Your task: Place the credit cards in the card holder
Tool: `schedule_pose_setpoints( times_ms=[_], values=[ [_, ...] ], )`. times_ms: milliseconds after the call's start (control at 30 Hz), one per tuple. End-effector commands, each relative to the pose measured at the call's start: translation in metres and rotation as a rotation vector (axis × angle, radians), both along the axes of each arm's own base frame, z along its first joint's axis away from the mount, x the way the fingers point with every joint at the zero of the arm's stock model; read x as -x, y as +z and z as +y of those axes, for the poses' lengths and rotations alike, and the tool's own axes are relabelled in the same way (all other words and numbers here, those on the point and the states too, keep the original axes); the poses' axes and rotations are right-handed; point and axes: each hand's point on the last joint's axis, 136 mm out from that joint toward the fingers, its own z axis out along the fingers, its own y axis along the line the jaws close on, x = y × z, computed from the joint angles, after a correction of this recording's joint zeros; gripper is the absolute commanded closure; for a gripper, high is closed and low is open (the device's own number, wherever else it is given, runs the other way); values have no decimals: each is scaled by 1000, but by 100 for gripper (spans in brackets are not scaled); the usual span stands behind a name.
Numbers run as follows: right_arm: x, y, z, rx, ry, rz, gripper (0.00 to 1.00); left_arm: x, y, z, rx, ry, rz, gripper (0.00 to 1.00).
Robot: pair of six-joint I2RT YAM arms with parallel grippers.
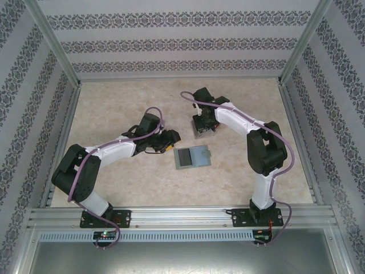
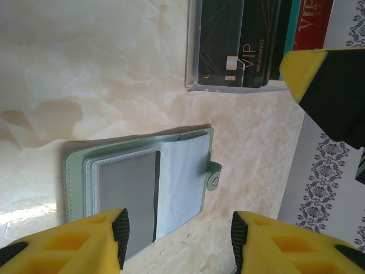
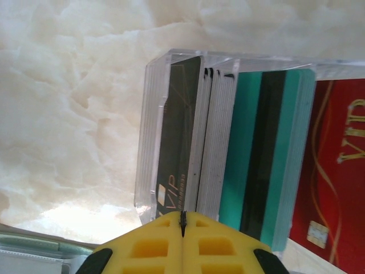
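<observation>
With our right gripper (image 3: 182,227) pinched shut at the dark card (image 3: 178,142) in the clear tray (image 3: 149,137), we should open that gripper, then close it on a card in the tray.

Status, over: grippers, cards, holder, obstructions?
Left gripper open, beside the card holder, which lies open with one dark card sleeved. Right gripper shut at the clear tray, credit cards standing in it. Nothing on the card holder.

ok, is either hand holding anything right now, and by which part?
Left hand open, holding nothing. Right hand shut at the near edge of the dark VIP card in the clear tray; actual pinch cannot be told.
</observation>
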Motion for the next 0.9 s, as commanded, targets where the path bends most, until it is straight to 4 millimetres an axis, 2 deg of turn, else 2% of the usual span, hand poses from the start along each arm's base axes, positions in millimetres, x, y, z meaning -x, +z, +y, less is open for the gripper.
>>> schedule_pose_setpoints(
  times_ms=[0,100,133,300,367,433,533,767,867],
  values=[
    [-5,23,-5,45,-3,-57,100,-2,0,-2,16,-4,-7,47],
    [-7,25,-10,60,-15,-74,99,-2,0,-2,15,-3,-7,47],
    [-7,25,-10,64,-14,-76,90,-3,0,-2,15,-2,-6,47],
    [-6,11,-4,34,-5,-18,81,-4,1,-2,13,-3,-10,47],
    [-6,4,3,22,5,1,72,-4,1,-3,12,-3,-11,47],
    [-9,-1,3,46,5,5,71,-4,0,-2,12,-2,-7,47],
    [-16,-11,0,111,4,-11,61,-3,1,-2,13,-3,-8,47],
    [-24,-32,-8,223,14,3,65,-2,-1,-1,5,-4,-6,47],
    [-30,-28,-19,363,16,-54,64,-2,-2,0,3,-6,-4,48]
  ],
)
